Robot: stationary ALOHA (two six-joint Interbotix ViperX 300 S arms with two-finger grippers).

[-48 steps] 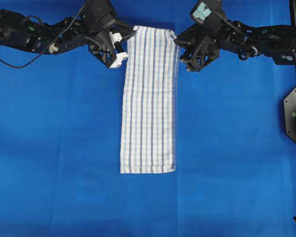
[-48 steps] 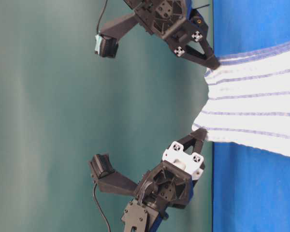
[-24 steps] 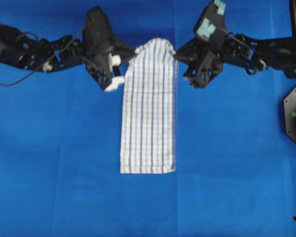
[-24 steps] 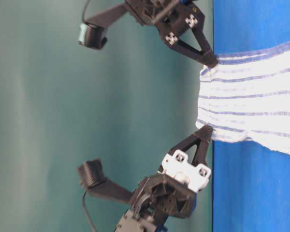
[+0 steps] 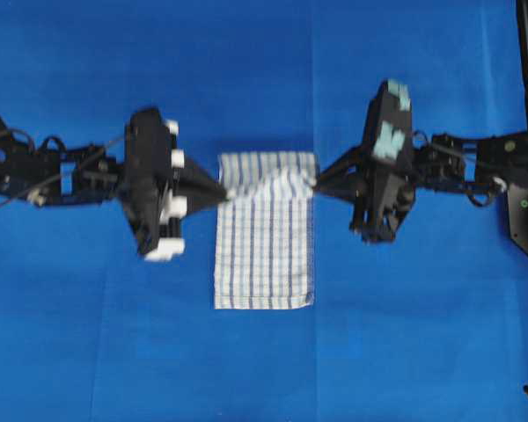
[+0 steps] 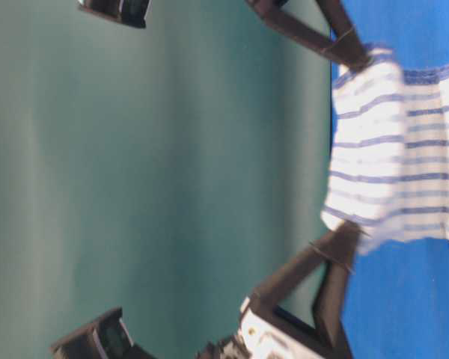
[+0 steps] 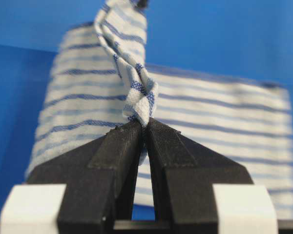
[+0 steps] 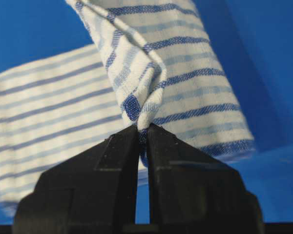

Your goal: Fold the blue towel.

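Overhead, blue-striped white towel [image 5: 264, 255] (half-doubled), blue table covering [image 5: 264, 79] around

Both tools have travelled down the overhead view, away from the top edge toward the middle of the surface [image 5: 88, 352] — the left tool [image 5: 223, 192] and the right tool [image 5: 315, 185] now sit about halfway along the towel [image 5: 264, 255]. The towel's far end has come with them, lifted and carried back over the rest — where a long strip lay stretched out a second ago, the visible length is now roughly halved, with the raised end doubled over the lower part.
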